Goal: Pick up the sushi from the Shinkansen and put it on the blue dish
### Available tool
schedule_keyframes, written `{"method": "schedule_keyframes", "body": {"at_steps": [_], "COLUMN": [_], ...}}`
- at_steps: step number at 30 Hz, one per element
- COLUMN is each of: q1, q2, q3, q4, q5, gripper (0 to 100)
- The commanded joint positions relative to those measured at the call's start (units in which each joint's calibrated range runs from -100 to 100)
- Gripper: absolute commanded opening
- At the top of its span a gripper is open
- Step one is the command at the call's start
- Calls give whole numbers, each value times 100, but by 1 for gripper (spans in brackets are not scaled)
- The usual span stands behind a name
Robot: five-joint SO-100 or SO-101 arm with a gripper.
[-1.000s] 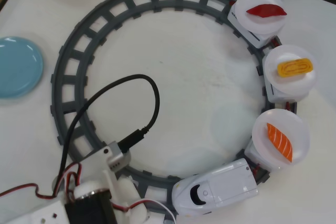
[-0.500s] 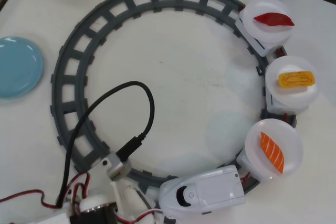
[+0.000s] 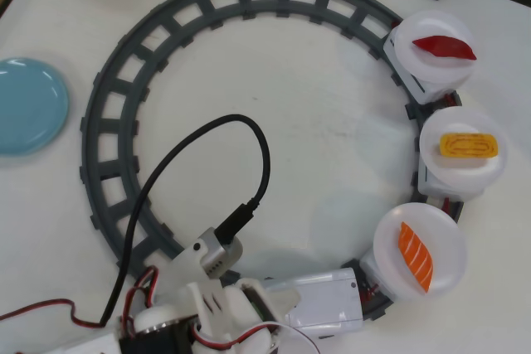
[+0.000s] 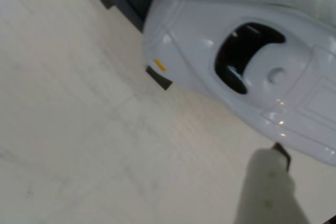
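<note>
1. Overhead, the orange salmon nigiri sushi (image 3: 416, 255) with thin white diagonal stripes lies on a round white plate (image 3: 444, 242) atop the first car behind the engine, at the lower right of the loop.
2. That engine, the white plastic Shinkansen toy train (image 3: 319, 302), sits on the grey plastic ring track (image 3: 108, 126) at the bottom of the overhead view; its nose is partly covered by the arm.
3. The wrist view shows the same train's rounded nose (image 4: 236, 61) with its black windshield, very close and blurred, above the pale table (image 4: 79, 145).
4. Behind the salmon car, 2 more white plates ride up the right side: 1 carries a yellow egg piece (image 3: 469, 145), and the other a dark red piece (image 3: 445, 47).
5. The plain round light blue dish (image 3: 29, 105) rests on the table at the left edge, outside the track and well apart from the sushi.
6. The arm's white gripper (image 3: 236, 308) sits at the bottom edge beside the train's nose; I cannot tell how wide its fingers stand, and only 1 blurred fingertip (image 4: 270, 190) shows in the wrist view.
7. A black cable (image 3: 199, 143) loops from the arm's wrist across the inside of the ring.
</note>
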Motion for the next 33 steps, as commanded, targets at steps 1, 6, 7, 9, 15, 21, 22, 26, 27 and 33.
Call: {"method": "schedule_keyframes", "body": {"at_steps": [1, 6, 7, 9, 15, 21, 22, 26, 27, 33], "q1": [14, 31, 23, 23, 67, 216, 251, 251, 234, 172], "q2": [-23, 2, 60, 318, 1213, 1355, 1355, 1363, 1363, 1363], "q3": [-10, -1, -28, -154, -659, -1245, -1290, -1489, -1498, -1525], "q4": [-200, -413, -421, -430, -447, -379, -370, -226, -226, -277], "q5": [-141, -308, -340, -408, -685, -1161, -1223, -1433, -1454, -1626], "gripper": [23, 23, 23, 23, 23, 23, 23, 23, 23, 23]}}
